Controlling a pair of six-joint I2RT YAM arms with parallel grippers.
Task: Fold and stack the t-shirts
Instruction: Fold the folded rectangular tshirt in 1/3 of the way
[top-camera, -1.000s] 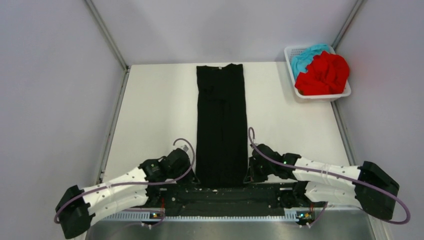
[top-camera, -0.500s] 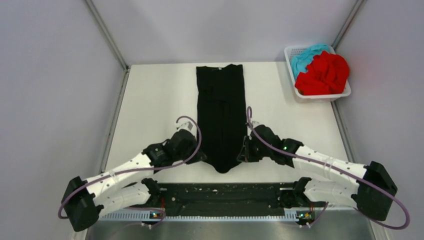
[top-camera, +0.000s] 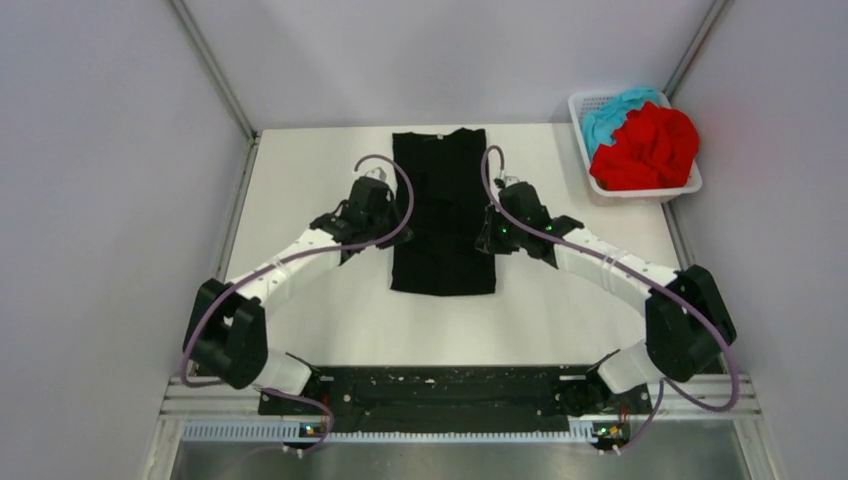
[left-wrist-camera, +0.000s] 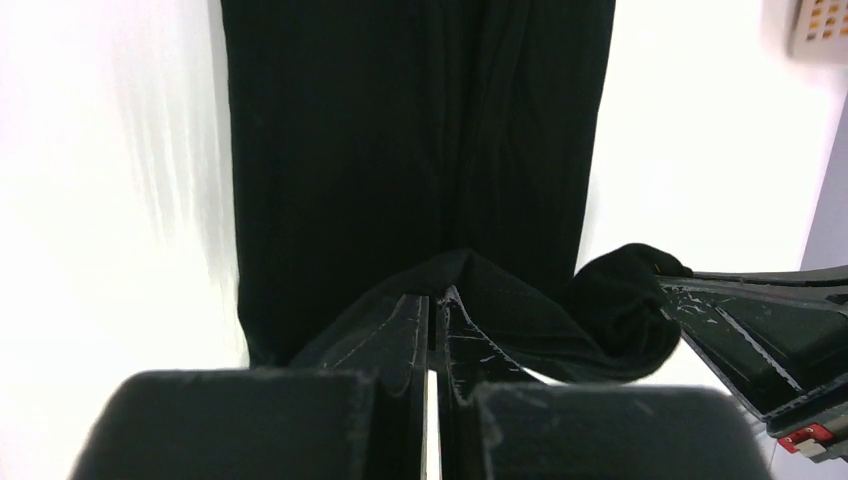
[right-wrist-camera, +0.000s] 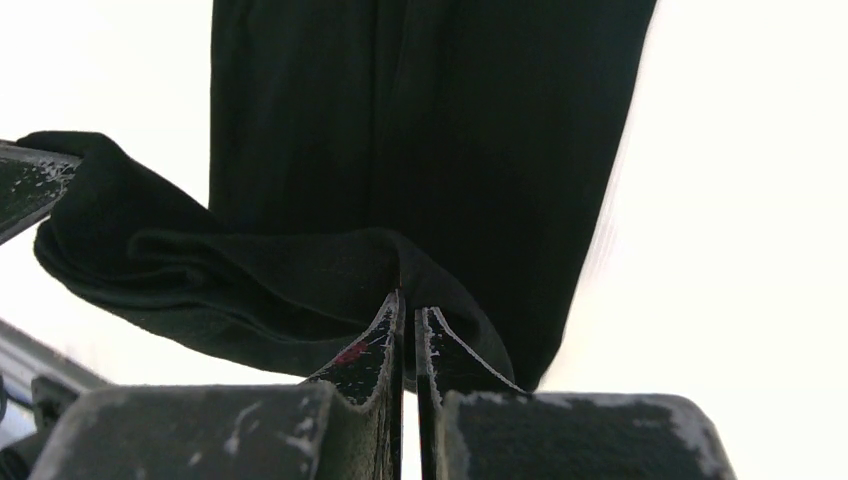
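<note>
My left fingers (left-wrist-camera: 395, 325) and right fingers (right-wrist-camera: 370, 350) both clenched on black shirt (top-camera: 443, 215) hem, shirt left of basket (top-camera: 640, 192). I should land hem corners level on collar, taut, then release.

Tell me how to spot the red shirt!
Look at the white table, then its far right corner, where a white basket sits. The red shirt is bunched in the basket's near end, beside a teal one; the black shirt is out mid-table.

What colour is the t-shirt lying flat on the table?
Solid black; the t-shirt shows best in the top external view.
</note>
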